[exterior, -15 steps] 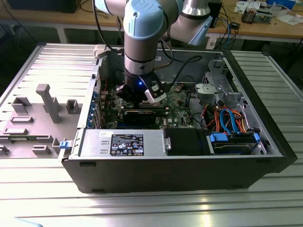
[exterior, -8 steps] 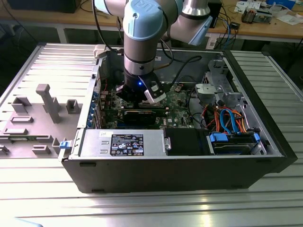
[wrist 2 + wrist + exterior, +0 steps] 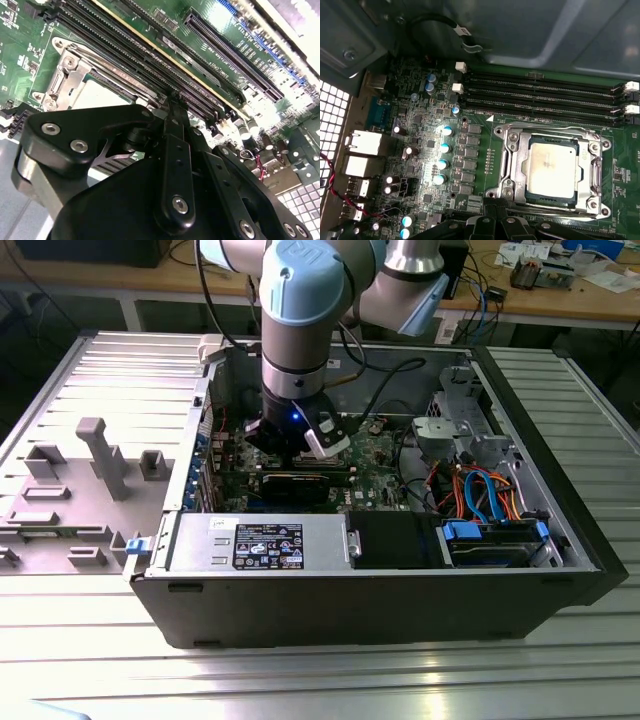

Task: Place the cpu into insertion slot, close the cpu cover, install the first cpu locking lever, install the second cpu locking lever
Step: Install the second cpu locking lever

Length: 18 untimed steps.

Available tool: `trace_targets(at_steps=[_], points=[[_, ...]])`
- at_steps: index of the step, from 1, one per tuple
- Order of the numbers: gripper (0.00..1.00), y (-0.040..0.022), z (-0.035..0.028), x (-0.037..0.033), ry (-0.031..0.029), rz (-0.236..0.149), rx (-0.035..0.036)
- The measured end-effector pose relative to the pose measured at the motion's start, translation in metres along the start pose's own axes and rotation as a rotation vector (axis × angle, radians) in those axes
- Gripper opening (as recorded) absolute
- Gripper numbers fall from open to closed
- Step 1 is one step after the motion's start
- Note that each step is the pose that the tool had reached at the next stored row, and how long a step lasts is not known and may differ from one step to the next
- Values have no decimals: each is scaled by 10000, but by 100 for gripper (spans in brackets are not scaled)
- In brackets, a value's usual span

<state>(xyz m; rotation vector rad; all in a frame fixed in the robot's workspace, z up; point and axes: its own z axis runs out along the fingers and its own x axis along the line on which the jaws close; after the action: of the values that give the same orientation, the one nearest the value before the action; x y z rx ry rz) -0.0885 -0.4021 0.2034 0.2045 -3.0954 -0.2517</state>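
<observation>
**A:** The exterior view is showing the arm reaching straight down into the open case (image 3: pixel 350 600). The gripper (image 3: pixel 300 445) is hanging low over the board (image 3: pixel 385 455), around ten o'clock from the case's centre. The labelled box (image 3: pixel 260 545) is sitting at seven o'clock and the cables (image 3: pixel 480 490) at three.

**B:** And it's coming in vertically for a reason, I'd say. The case walls are crowding that spot, so from above is the only free way in.

**A:** Where is the cpu sitting?

**B:** In the first wrist view the cpu (image 3: pixel 552 167) is lying flat in the slot (image 3: pixel 506 190), dull grey top facing up. The cover (image 3: pixel 517 165) is lying down around it, framing it through the cut-out. The memory slots (image 3: pixel 540 95) are running just beside the socket.

**A:** So the chip is resting square and level, which is what the pin field underneath is asking for.

**B:** That's my reading too. The cover is pressing down on the chip's edges and leaving the middle bare.

**A:** And the gripper?

**B:** In the second wrist view the gripper (image 3: pixel 172 100) is hovering right at the socket's edge, on the memory-slot side, with the cpu (image 3: pixel 102 95) showing pale just beyond it. It's carrying nothing that I can see. The jaws are clenched shut.

**A:** The locking levers?

**B:** Thin metal rods are running along the socket's sides, but I can't tell if they're latched.
</observation>
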Motion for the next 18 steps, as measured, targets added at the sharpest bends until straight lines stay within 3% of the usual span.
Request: trace_targets(at_steps=[10,12,18], points=[[11,40,41,10,2,-3,-5],[11,42,41,10,10,2,67],[11,55,-41,12,11,1,74]])
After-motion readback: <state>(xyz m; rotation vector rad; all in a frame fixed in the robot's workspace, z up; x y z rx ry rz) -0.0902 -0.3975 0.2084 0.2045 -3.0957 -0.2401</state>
